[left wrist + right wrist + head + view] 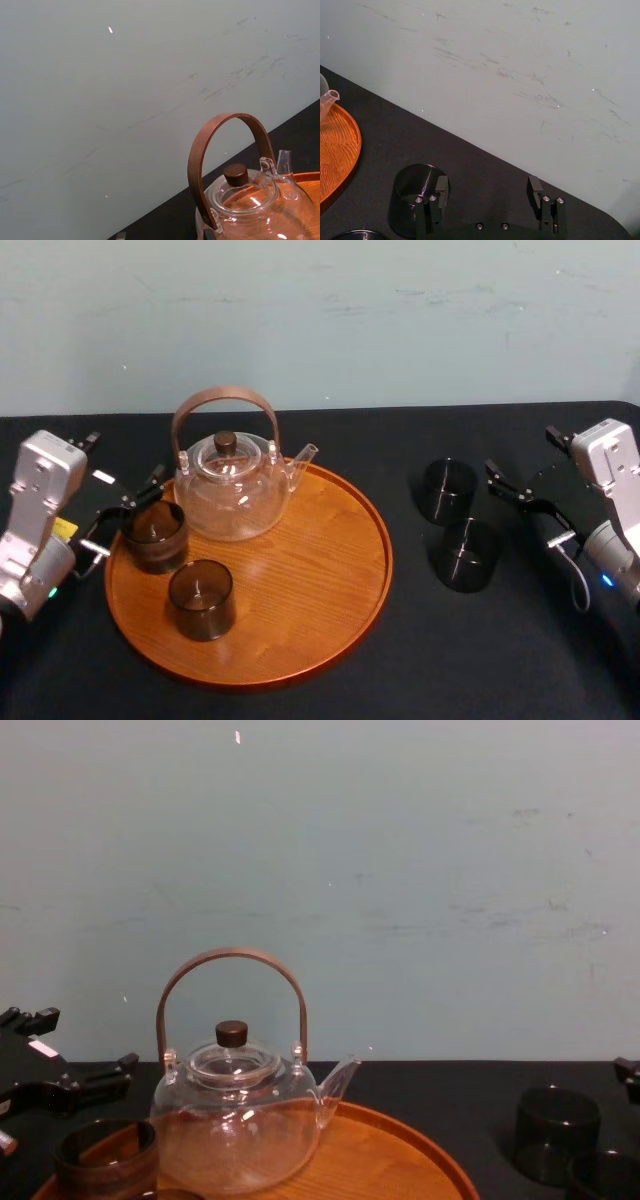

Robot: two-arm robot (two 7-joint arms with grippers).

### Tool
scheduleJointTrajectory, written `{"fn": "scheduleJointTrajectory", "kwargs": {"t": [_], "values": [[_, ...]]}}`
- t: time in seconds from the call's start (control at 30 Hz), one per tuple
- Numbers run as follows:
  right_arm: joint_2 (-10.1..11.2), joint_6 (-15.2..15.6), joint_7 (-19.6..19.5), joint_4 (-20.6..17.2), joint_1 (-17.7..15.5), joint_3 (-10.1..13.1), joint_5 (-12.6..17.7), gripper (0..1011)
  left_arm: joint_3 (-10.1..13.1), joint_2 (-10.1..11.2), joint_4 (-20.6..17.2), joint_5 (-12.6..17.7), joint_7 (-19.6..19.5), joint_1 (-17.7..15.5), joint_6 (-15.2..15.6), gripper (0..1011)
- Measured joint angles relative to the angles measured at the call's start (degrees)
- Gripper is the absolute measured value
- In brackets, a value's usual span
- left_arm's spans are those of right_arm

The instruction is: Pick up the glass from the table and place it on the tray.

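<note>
The round orange-brown wooden tray point(330, 610) carries a clear glass teapot point(232, 490) and two dark glasses. One glass point(155, 535) stands at the tray's left edge, the other point(201, 598) nearer the front. My left gripper point(125, 512) is open, its fingers spread just left of the left-edge glass point(105, 1155) and holding nothing. Two more dark glasses stand on the black table to the right, one farther back point(447, 490) and one nearer point(468, 554). My right gripper point(528, 505) is open just right of them. In the right wrist view this gripper point(487, 187) has the farther glass point(412, 200) beside one finger.
The teapot's brown arched handle point(232, 960) rises high above the tray's back left. A pale wall point(320, 320) closes off the far edge of the table. Bare black cloth point(500, 660) lies in front of the two right-hand glasses.
</note>
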Motion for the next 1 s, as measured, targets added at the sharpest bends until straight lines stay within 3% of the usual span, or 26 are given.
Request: {"fn": "scheduleJointTrajectory", "kwargs": {"t": [0.3,0.77,1.0], "values": [[-0.02,-0.03,1.48,-1.1,-1.26,1.38,-0.06,1002,0.0,0.0,0.0,0.0,0.0,0.0,0.0,1001],[2.18,0.6,1.2,-9.63,-8.69,4.33,-0.62,1002,0.0,0.0,0.0,0.0,0.0,0.0,0.0,1001],[2.68,1.06,2.24,-13.43,-12.64,5.8,0.57,1002,0.0,0.0,0.0,0.0,0.0,0.0,0.0,1001]]}}
